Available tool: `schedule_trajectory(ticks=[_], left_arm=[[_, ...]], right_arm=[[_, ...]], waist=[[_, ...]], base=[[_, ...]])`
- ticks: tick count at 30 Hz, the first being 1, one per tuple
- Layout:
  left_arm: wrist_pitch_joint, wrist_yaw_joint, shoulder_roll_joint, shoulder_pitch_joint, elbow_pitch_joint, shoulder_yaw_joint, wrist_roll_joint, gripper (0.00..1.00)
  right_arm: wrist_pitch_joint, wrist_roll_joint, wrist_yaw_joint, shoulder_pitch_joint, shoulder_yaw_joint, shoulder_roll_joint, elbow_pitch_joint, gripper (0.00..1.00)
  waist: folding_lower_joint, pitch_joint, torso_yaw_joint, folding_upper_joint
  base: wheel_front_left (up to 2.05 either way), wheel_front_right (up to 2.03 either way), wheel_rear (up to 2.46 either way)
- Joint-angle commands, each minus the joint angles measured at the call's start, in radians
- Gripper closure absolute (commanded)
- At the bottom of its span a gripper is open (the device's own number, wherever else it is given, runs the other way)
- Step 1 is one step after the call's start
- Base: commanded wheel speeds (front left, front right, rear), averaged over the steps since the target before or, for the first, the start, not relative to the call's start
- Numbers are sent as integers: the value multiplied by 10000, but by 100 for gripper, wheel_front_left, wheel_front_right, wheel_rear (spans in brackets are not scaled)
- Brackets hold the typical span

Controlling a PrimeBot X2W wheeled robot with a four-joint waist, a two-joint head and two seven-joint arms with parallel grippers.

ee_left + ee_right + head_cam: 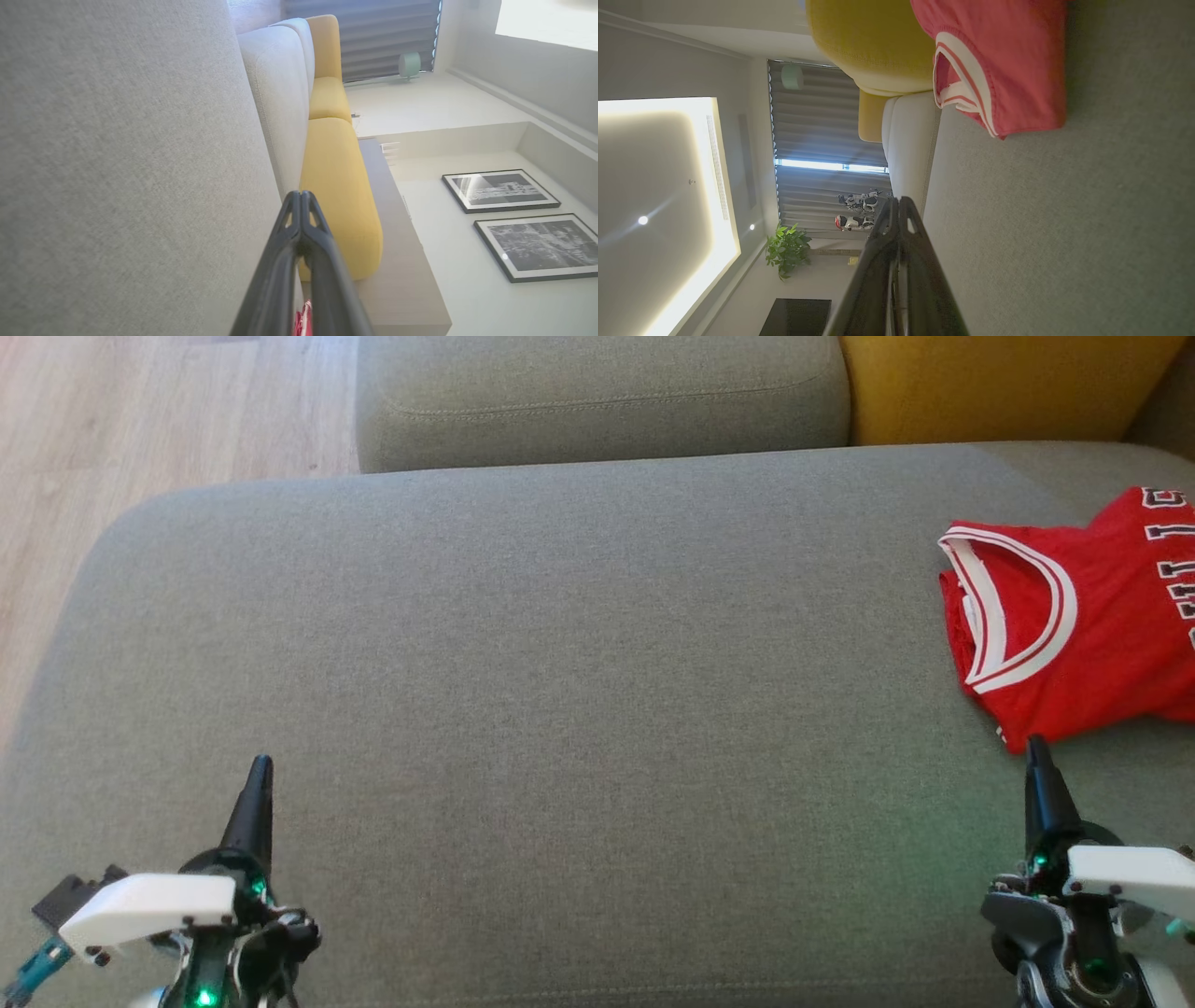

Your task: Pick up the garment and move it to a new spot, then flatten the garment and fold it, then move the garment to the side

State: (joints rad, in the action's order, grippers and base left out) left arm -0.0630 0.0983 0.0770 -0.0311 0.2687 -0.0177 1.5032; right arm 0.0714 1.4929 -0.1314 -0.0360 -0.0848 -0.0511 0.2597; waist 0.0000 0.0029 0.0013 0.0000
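Head view: jersey [1102, 635] lies far right on the sofa seat [560, 663], right tool [1034, 745] just near of it, left tool [261, 765] well apart. Both are closed and empty.

Left wrist view: nothing gripped.

Right wrist view: jersey ahead. I'd keep both tools shut and leave it folded there.

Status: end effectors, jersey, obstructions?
Left end effector shut, empty. Right end effector shut, empty, tip beside the jersey. Jersey looks folded, right side of sofa seat. Nothing between.

You're looking at a grey-green sofa seat [523, 644], red white-trimmed jersey [1106, 644] lying on it at the robot's right, neckline facing left
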Motion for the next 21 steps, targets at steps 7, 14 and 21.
schedule_trajectory(ticks=[7, 14, 21], left_arm=[[-273, 247, -88, -716, -249, -668, 864, 100], [-373, 324, -148, -755, -240, -800, 1187, 100], [-385, 324, -159, -757, -239, -815, 1174, 100]], right_arm=[[154, 1024, 7, -652, 45, -206, -210, 100], [193, 1391, 7, -694, -9, -195, -166, 100], [212, 1370, 7, -696, -33, -177, -164, 100]], waist=[[0, 2, -9, 0], [0, 3, -13, 0], [0, 3, -13, 0]], base=[[0, 0, 0], [0, 0, 0], [0, 0, 0]])
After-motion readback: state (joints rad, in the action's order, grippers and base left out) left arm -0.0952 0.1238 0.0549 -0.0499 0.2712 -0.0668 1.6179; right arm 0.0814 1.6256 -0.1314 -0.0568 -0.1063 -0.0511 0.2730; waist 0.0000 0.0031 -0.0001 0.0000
